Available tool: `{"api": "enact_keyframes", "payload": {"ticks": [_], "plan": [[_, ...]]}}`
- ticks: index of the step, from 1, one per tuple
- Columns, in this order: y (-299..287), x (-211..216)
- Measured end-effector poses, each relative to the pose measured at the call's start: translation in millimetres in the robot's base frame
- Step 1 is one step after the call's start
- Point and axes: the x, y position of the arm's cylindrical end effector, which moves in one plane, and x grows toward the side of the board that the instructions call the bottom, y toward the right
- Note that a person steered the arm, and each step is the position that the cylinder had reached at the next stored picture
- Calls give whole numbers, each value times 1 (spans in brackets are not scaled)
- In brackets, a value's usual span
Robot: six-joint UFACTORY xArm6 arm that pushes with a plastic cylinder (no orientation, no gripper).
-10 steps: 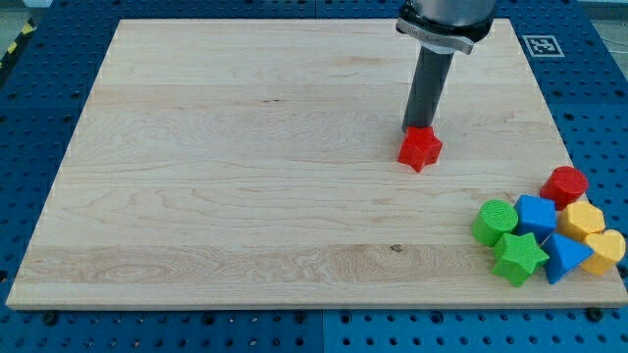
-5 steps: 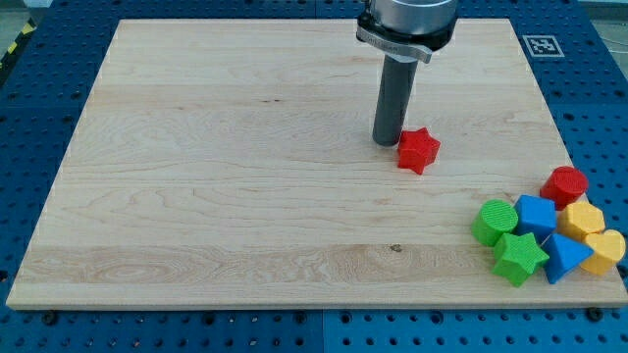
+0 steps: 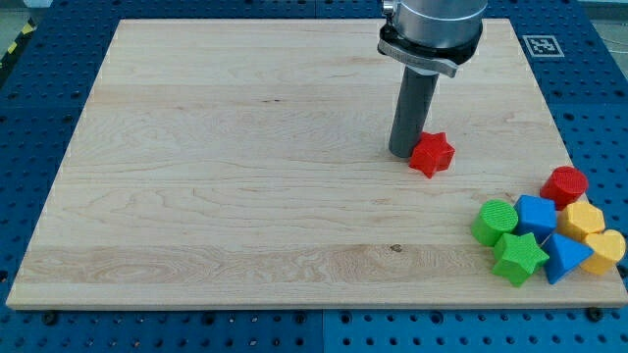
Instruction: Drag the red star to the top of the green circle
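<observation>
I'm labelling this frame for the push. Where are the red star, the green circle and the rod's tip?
red star [image 3: 432, 154]: camera view, its top face.
green circle [image 3: 495, 220]: camera view, its top face.
my tip [image 3: 402, 153]: camera view, rod's lower end, beside the star's left.

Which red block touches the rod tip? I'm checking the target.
The red star, alone mid-board, sits against my tip on its right. The red cylinder sits in the cluster at the right edge.

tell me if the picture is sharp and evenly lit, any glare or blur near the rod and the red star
Camera view: sharp throughout, with no motion blur on my tip or the red star beside it on the view's right; lighting is soft and even, shadows faint; the wooden board shows no strong glare; the rod's top is cut off by the frame; the green circle and its neighbours are crisp.
</observation>
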Motion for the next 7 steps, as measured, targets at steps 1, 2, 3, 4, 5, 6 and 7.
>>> {"api": "enact_keyframes", "payload": {"ticks": [1,2,3,4,5,6,7], "plan": [[0,0],[12,1],[23,4],[32,8],[44,0],[62,-4],[76,1]]}}
